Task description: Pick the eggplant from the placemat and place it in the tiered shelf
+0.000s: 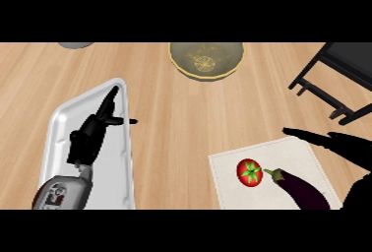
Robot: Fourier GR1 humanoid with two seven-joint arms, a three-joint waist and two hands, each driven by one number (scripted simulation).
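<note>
Right hand poised over the placemat, eggplant not yet taken.

I see the eggplant (301,189) lying on the placemat (291,150) beside a tomato (250,172); my right hand (349,147) hovers spread, holding nothing. It's probably smooth, slippery and light, so I'd grasp mid-body.

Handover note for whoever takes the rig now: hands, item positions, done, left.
Left hand: open, fingers straight, over the white tray at left, holding nothing.
Right hand: open, above the placemat's right edge, not touching the eggplant.
Eggplant lies on the placemat beside the tomato, stem end toward it.
Tiered shelf stands at upper right; no eggplant on what shows of it.
Yellow bowl sits at top centre.
Done: nothing yet.
Left: grasp eggplant, lift, place in shelf.
</note>
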